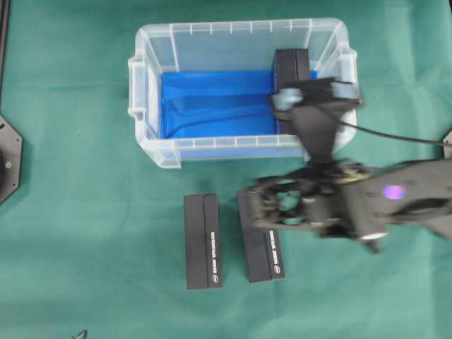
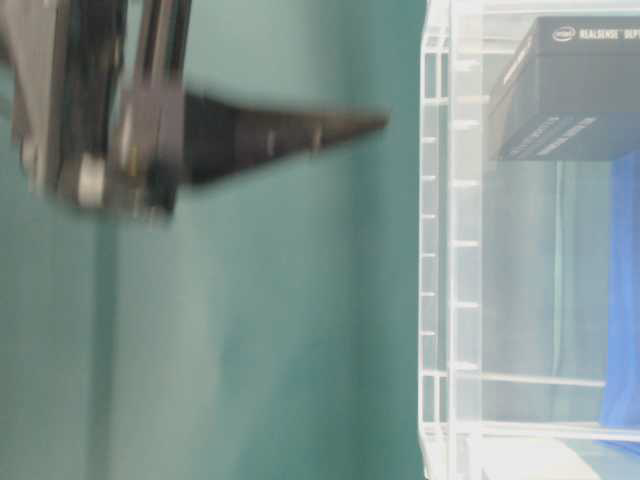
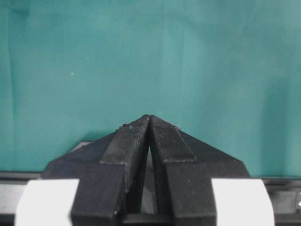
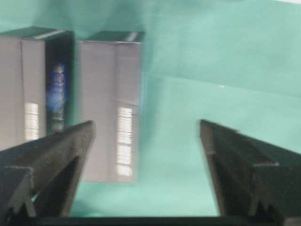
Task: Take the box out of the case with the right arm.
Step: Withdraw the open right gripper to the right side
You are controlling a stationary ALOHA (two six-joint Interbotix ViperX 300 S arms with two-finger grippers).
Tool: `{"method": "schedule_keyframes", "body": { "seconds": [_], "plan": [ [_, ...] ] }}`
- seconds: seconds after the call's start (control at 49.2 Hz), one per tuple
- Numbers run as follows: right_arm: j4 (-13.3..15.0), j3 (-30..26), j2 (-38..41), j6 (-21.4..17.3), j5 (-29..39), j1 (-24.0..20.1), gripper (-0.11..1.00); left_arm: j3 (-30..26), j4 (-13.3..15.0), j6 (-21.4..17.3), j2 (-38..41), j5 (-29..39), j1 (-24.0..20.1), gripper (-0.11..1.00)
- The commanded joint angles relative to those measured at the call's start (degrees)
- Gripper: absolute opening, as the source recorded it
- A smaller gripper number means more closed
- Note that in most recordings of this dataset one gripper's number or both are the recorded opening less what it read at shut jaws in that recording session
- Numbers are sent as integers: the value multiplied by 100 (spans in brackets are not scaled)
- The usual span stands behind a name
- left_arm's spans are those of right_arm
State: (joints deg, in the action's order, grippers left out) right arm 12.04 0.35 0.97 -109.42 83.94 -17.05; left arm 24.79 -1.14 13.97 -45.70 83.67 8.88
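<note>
Inside, one black box [image 1: 292,65] is seen lengthwise along the right end of the case [image 1: 212,32], on its blue lining. The right gripper [image 4: 146,141] is held wide apart and empty over the green cloth [image 1: 85,233], beside two black boxes [image 1: 203,241] lying outside the case. The left gripper [image 3: 149,123] is pressed together on nothing.

One box [image 1: 293,65] sits in the case [image 1: 240,34], at its right end. Two boxes [image 1: 203,241] lie side by side on the table [image 1: 85,240], just in front of the case.

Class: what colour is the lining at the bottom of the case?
Bright blue lining, seen best in the overhead view.
</note>
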Motion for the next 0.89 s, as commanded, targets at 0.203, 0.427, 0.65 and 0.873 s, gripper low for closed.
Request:
{"method": "schedule_keyframes", "body": {
  "seconds": [0.203,0.427,0.65,0.873],
  "plan": [
    [9,1608,-1635,-598,-255,-448,89,-44,-18,0,26,-35,18,0],
    [18,2496,-2663,-853,-9,-844,89,-44,-18,-9,18,-35,18,0],
    [70,2760,-3032,-861,70,-896,89,-44,-9,-26,26,-35,18,0],
    [272,2777,-3059,-703,70,-756,89,-44,-18,-9,26,-35,18,0]
  ]
}}
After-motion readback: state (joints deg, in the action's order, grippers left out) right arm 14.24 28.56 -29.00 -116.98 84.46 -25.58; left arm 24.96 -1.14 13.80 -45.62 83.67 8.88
